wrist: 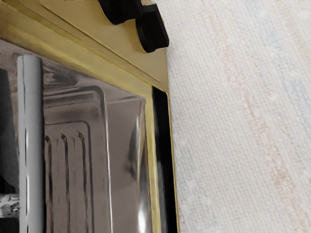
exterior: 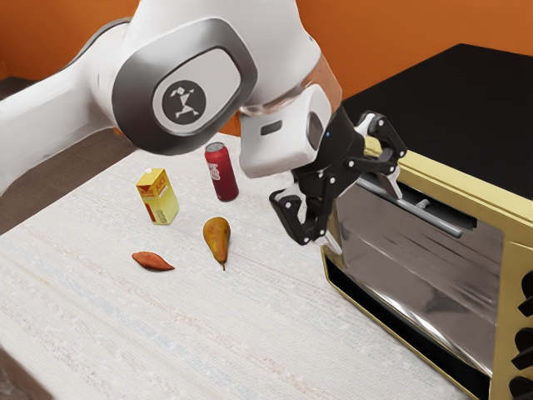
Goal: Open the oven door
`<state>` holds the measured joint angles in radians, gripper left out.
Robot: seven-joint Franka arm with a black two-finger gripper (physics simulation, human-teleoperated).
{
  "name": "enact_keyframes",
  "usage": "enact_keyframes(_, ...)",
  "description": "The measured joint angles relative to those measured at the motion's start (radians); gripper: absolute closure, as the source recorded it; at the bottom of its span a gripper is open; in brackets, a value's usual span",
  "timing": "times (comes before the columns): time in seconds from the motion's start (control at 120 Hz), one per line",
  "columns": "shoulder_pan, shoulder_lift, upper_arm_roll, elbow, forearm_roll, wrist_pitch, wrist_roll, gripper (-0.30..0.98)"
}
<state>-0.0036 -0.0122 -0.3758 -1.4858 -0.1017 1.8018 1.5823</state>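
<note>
Gripper (exterior: 366,222): fingers stood wide apart at the oven's front; whether one touched the handle was hard to tell.
Handle (exterior: 437,223): smooth, grey, rounded bar along the door's upper part.
Oven door (exterior: 416,279): upright, shut, glossy, brownish-grey.
Oven (exterior: 516,223): boxy, yellow-framed, black-topped.
Tabletop (exterior: 275,325): pale, finely woven look, faintly streaked.

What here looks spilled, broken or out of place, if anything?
Nothing stands out to me: the red can and yellow carton stand upright, the pear looks whole, the oven handle looks straight, and I see no spill.
</note>
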Motion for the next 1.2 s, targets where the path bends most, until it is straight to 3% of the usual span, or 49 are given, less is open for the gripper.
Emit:
enact_keyframes(0.233, -0.018, 0.037, 0.001, 0.023, 0.01, 0.013, 0.002, 0.0)
enact_keyframes(0.425, -0.015, 0.054, -0.007, 0.024, 0.015, 0.022, 0.003, -0.17)
enact_keyframes(0.533, -0.013, 0.023, 0.0, 0.003, 0.016, 0.025, 0.004, 0.01)
enact_keyframes(0.733, -0.023, -0.016, 0.02, -0.016, 0.017, 0.024, 0.006, 0.0)
enact_keyframes(1.2, 0.021, 0.042, 0.025, 0.043, 0.042, 0.017, 0.036, 0.0)
